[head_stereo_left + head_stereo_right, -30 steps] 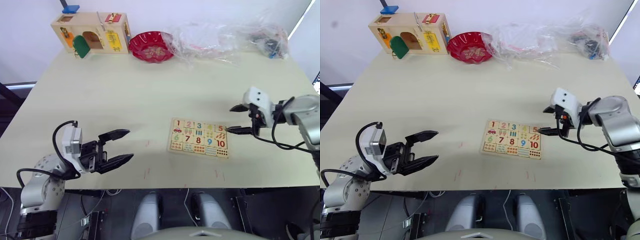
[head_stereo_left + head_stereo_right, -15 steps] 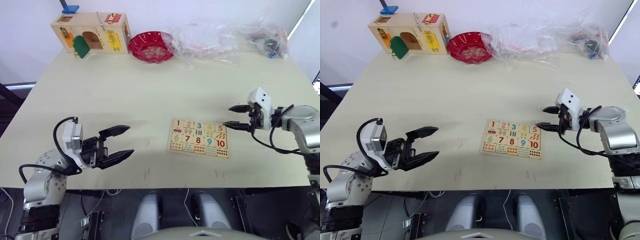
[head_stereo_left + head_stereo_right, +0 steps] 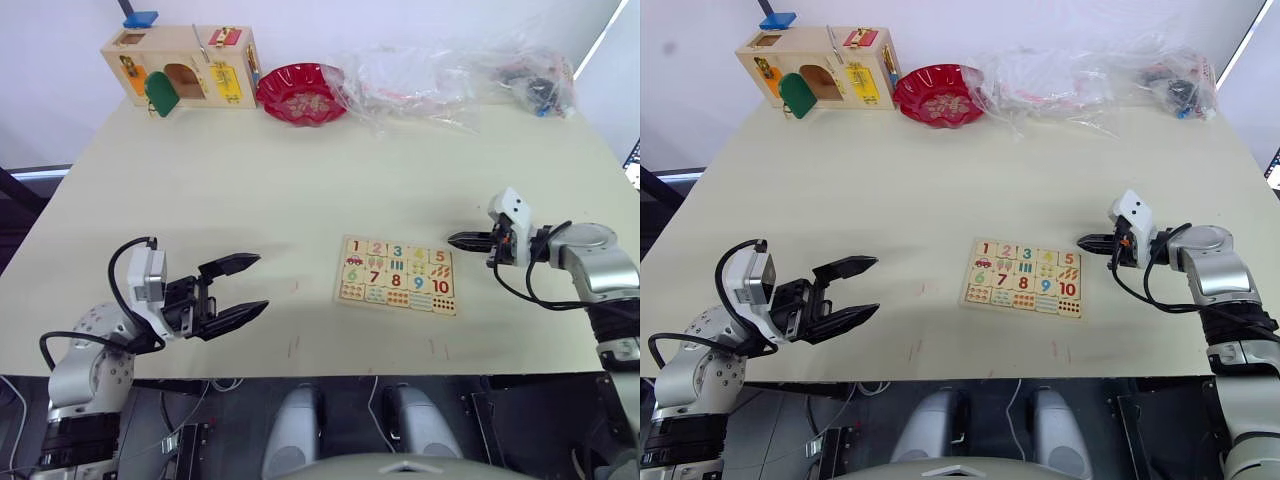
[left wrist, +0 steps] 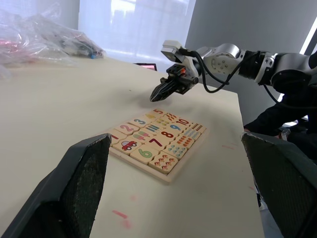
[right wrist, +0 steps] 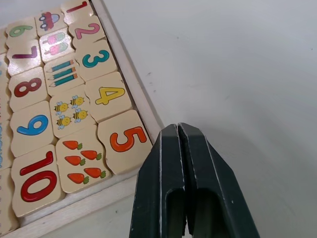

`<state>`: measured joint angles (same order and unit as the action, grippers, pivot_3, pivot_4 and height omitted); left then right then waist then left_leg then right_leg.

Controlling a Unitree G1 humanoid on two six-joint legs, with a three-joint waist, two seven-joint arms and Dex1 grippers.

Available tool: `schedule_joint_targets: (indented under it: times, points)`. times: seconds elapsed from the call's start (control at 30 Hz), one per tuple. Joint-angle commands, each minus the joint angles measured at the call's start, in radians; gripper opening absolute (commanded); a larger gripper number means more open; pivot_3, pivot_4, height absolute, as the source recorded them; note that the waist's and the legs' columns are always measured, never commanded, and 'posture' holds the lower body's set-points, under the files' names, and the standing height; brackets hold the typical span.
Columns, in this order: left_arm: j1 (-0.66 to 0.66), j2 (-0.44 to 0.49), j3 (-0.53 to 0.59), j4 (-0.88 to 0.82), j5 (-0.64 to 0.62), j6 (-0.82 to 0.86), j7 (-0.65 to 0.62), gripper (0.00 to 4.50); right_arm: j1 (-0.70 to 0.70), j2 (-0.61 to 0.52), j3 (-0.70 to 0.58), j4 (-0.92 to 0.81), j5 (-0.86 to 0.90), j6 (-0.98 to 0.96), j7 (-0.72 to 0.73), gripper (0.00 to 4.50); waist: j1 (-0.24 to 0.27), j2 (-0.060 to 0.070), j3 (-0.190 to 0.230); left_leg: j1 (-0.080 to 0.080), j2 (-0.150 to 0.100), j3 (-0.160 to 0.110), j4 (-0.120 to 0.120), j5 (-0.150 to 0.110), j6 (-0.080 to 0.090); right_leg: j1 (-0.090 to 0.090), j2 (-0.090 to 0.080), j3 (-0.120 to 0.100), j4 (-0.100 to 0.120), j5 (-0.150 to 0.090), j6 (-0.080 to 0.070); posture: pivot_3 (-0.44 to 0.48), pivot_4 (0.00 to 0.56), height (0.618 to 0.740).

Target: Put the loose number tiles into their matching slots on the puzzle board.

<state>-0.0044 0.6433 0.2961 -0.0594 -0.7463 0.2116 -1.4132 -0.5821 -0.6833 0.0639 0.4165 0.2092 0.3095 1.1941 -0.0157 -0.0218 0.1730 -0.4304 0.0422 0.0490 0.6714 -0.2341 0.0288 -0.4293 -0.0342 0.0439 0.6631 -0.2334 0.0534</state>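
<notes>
The puzzle board (image 3: 397, 275) lies flat on the tabletop (image 3: 300, 190), tiles 1 to 5 (image 5: 94, 82) seated in their row, suggesting completion. The right gripper (image 3: 462, 240), fingers clenched empty, hovers just beside the board; the left gripper (image 3: 242, 287), fingers released, waits well apart.

Board (image 5: 143, 106) cut off at the right wrist view's edge with its far tiles out of frame and the 1 tile (image 5: 20, 30) clipped, dot tiles (image 3: 400, 297) too small to count from the head views, bag contents (image 3: 540, 92) blurred behind plastic.
</notes>
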Motion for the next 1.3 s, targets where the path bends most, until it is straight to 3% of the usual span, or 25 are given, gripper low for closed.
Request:
schedule_joint_targets:
  times: [0.03,1.07,1.3]
  points:
    - [0.002,0.005,0.005,-0.027,-0.002,-0.012,-0.002,4.50,-0.028,0.004,-0.002,0.013,-0.008,-0.032,0.001,0.03,0.000,0.000,0.000,0.000,0.000,0.000,0.000,0.000,0.000,0.000,0.000,0.000,0.000,0.000,0.000,0.000,0.150,0.740]
    - [0.000,0.003,0.001,-0.026,-0.002,-0.010,-0.002,4.50,-0.005,-0.003,0.016,-0.018,-0.031,-0.036,0.038,0.03,0.001,0.000,0.000,0.000,0.000,0.000,0.000,0.000,0.000,0.000,0.000,0.000,0.000,0.000,0.000,0.000,0.150,0.740]
    - [0.015,-0.004,0.008,-0.030,0.002,-0.013,0.016,4.50,0.050,-0.043,-0.070,-0.099,0.020,-0.069,0.020,0.03,0.004,0.000,0.000,0.000,0.000,0.000,0.000,0.000,0.000,0.000,0.000,0.000,0.000,0.000,0.000,0.000,0.150,0.740]
